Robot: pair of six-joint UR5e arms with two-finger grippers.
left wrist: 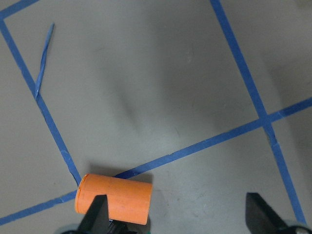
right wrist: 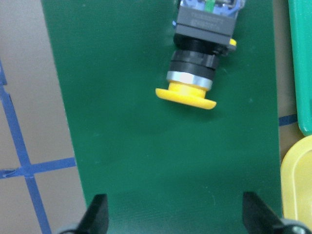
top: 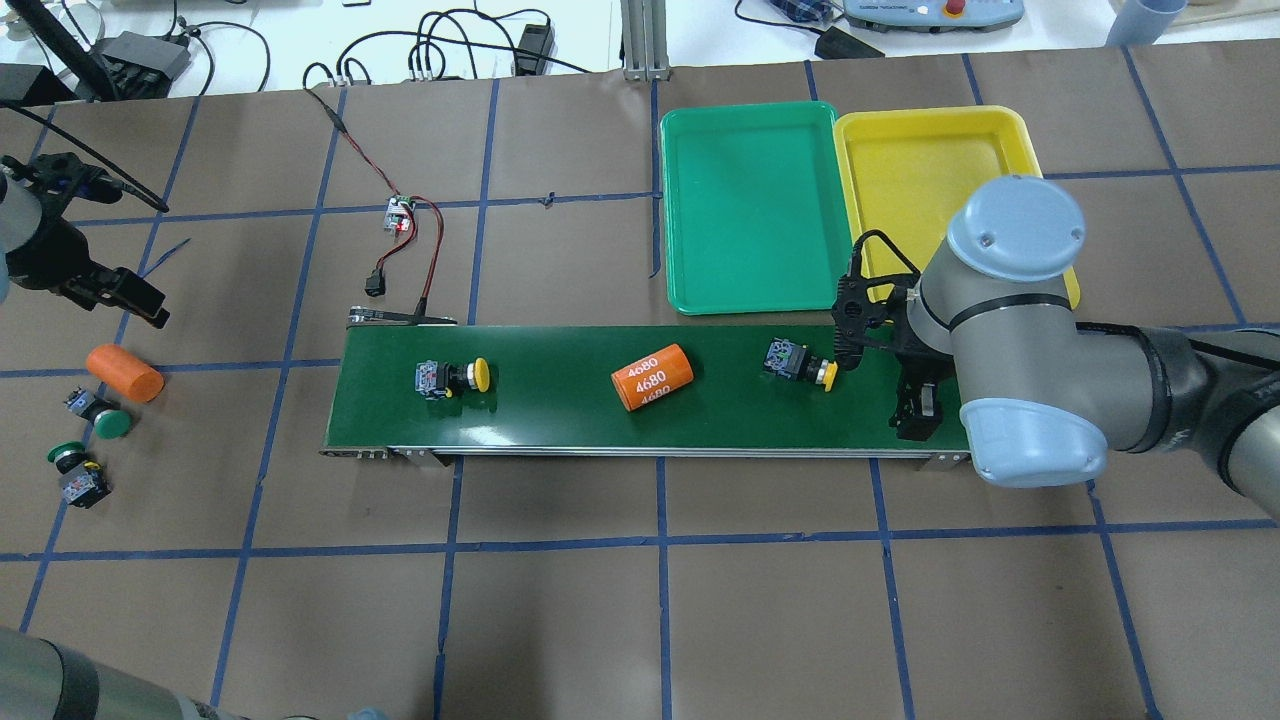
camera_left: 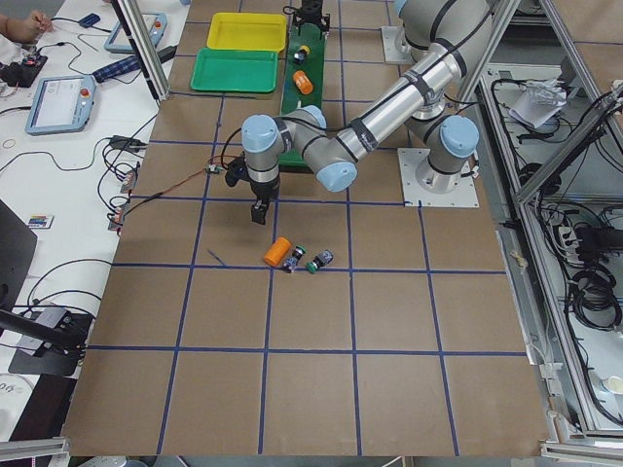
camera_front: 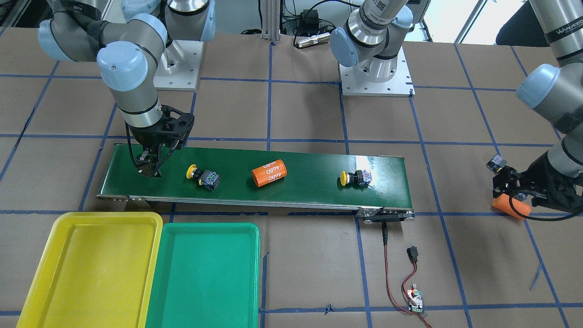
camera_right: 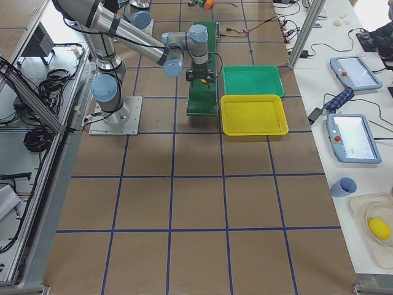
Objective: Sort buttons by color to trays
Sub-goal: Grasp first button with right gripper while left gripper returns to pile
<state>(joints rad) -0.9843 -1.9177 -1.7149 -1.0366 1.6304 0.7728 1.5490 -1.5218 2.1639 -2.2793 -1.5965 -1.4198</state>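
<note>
Lying on its side on the conveyor belt, the yellow button sits at 12 o'clock from the right gripper in the right wrist view, apart from it with bare belt between. Its long axis runs roughly 12 to 6 there, along the belt and skewed slightly toward 7; the yellow cap faces the gripper and the blocky body points away. The fingers are spread wide at 9 and 3 and hold nothing, so their closing line crosses the button's axis; a straight advance toward 12 should, I judge, bring them either side of it. Seen from overhead, the yellow tray lies at about 12 o'clock from this gripper, just off the belt. A second yellow button rests far down the belt at 9 o'clock. The left gripper, also wide open and empty, hangs over the table well apart, so the right arm is nearer.
</note>
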